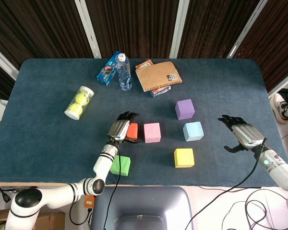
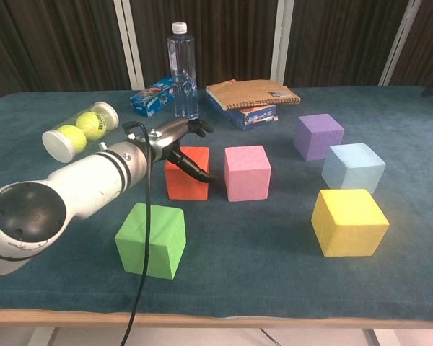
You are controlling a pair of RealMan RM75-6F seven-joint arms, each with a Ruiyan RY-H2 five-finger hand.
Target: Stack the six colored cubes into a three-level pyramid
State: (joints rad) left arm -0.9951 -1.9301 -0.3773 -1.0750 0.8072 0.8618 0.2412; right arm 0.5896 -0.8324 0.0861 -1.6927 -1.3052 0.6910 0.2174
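Your left hand (image 2: 175, 140) sits at the orange cube (image 2: 188, 174), fingers stretched past its far side, thumb reaching across the side that faces you. Contact looks likely, but the grip is not closed on it; the cube rests flat on the table (image 1: 48, 134).

Key relation: the orange cube lies between the left fingers and thumb, and the pink cube is just beside it on the right, a narrow gap between them. A cube has no long axis; its faces look roughly square to the table edge.

The green cube (image 2: 151, 239) sits back along the forearm, toward the wrist side, apart from the fingers.

Your right hand (image 1: 242, 135) hovers with fingers spread wide, holding nothing. The light blue cube (image 1: 193, 131) lies nearest its fingertips, yellow cube (image 1: 184, 157) and purple cube (image 1: 185, 109) further off.

Judgement: no stacking done yet; all six cubes lie single on the cloth.
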